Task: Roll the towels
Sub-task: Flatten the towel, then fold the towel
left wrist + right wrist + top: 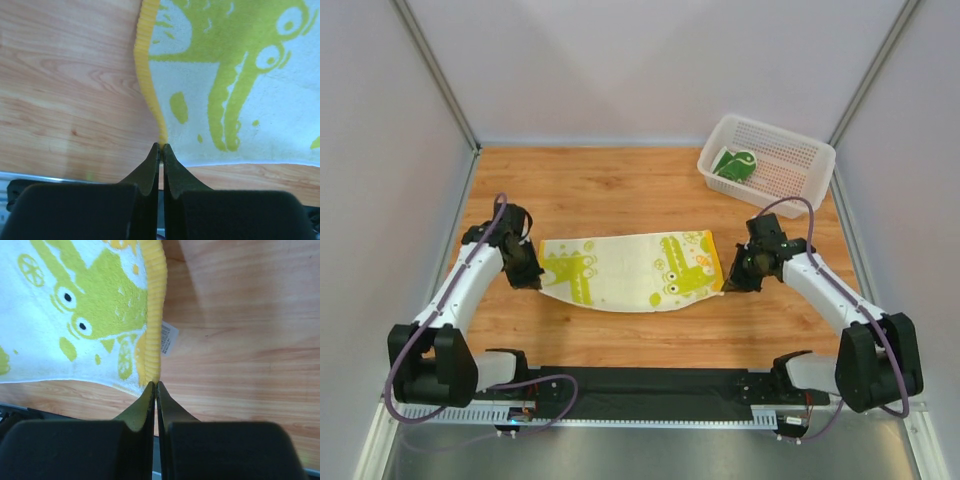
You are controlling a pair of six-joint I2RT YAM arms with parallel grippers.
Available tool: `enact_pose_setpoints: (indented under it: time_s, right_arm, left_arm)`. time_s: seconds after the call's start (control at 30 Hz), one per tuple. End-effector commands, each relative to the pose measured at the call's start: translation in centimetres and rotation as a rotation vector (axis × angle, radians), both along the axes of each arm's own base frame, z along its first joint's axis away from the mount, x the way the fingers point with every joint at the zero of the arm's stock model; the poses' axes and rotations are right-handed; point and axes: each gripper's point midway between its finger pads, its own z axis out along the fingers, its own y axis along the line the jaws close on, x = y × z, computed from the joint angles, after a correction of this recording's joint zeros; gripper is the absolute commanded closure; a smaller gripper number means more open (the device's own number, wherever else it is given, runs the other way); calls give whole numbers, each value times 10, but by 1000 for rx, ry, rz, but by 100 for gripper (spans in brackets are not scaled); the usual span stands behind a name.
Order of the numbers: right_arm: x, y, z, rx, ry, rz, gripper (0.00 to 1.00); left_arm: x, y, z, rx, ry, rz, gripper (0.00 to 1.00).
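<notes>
Top external view: we're looking down on the wooden bench (pixel 620 195), with one cloth spread in the middle and an arm at each end of it.
Cream-yellow towel (pixel 630 270): it lies open on the bench, long side running left to right, lime-green cartoon creatures face up.
Towel edges: a ribbed yellow border closes each short end, and the near long edge bows toward the arm bases between the two near corners.
Left tool (pixel 527 272): it sits at the cream-yellow towel's left end, down at the near corner and touching the cloth.
Right tool (pixel 732 280): it sits at the cream-yellow towel's right end, also at the near corner and in contact.
Left wrist view: the left tool's tips (pixel 160 146) are pressed together and the yellow border runs straight into them, so it's clamped on that corner.
Right wrist view: same story here, with the right tool's tips (pixel 155 384) together and pinching the border's near corner.
Care label (pixel 169 339): a small white tag pokes out from under the cream-yellow towel's right border and lies flat on the wood.
Basket (pixel 785 165): white and perforated, it stands beyond the cream-yellow towel's far right corner, well apart from it.
Dark green towel (pixel 734 164): also beyond the cream-yellow towel's far right corner, it lies bunched inside the basket at the end nearer the cream cloth, white line markings showing.
</notes>
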Motion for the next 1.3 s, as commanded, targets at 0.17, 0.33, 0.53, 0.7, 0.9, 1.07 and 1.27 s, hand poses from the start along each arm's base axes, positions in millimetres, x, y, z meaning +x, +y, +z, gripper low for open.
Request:
enact_pose_setpoints:
  time_s: [0.17, 0.33, 0.53, 0.7, 0.9, 1.07, 1.27]
  right_arm:
    - [-17, 11, -10, 109, -25, -17, 100]
    - [-21, 11, -5, 113, -26, -17, 100]
    - [-12, 6, -1, 84, -41, -18, 100]
    - [4, 8, 5, 91, -45, -17, 100]
    - [30, 8, 20, 84, -69, -25, 100]
    - [57, 6, 32, 80, -80, -37, 100]
    - [82, 4, 34, 71, -69, -38, 100]
  left_arm:
    - [-11, -22, -3, -148, -44, 68, 100]
    - [-23, -30, -12, -203, -30, 96, 100]
    - [-21, -29, -13, -202, -34, 109, 100]
    - [-12, -21, -10, -154, -23, 109, 100]
    - [1, -3, 6, -65, -28, 116, 100]
    - [20, 8, 14, -2, -15, 128, 100]
    - [45, 11, 15, 3, 3, 128, 100]
